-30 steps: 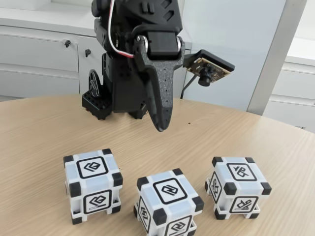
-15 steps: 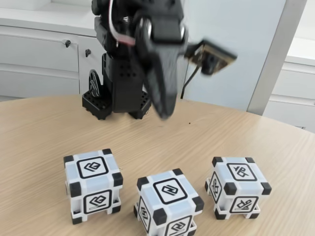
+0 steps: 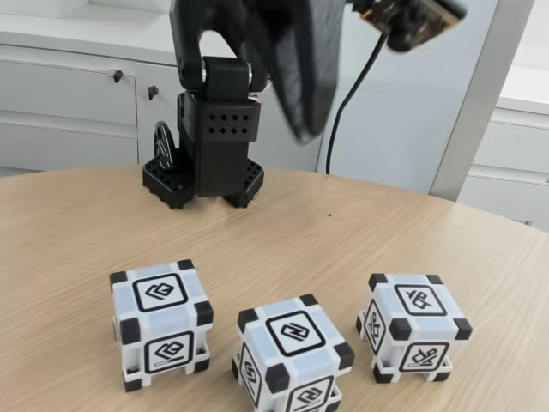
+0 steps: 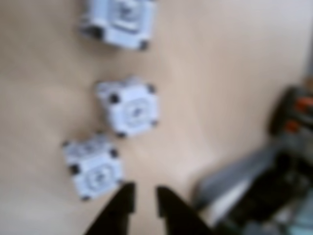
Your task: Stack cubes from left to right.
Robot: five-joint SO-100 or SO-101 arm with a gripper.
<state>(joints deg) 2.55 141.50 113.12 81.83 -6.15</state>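
Gripper (image 3: 302, 129) raised since a second ago, now high above the table (image 3: 69, 240); cubes unmoved. Fixed view, near to far: middle cube (image 3: 293, 354), left cube (image 3: 161, 323), right cube (image 3: 413, 326), all apart, unstacked; arm base (image 3: 204, 176) behind. Wrist view, blurred: fingertips (image 4: 124, 193) slightly parted, holding nothing, beside the nearest cube.
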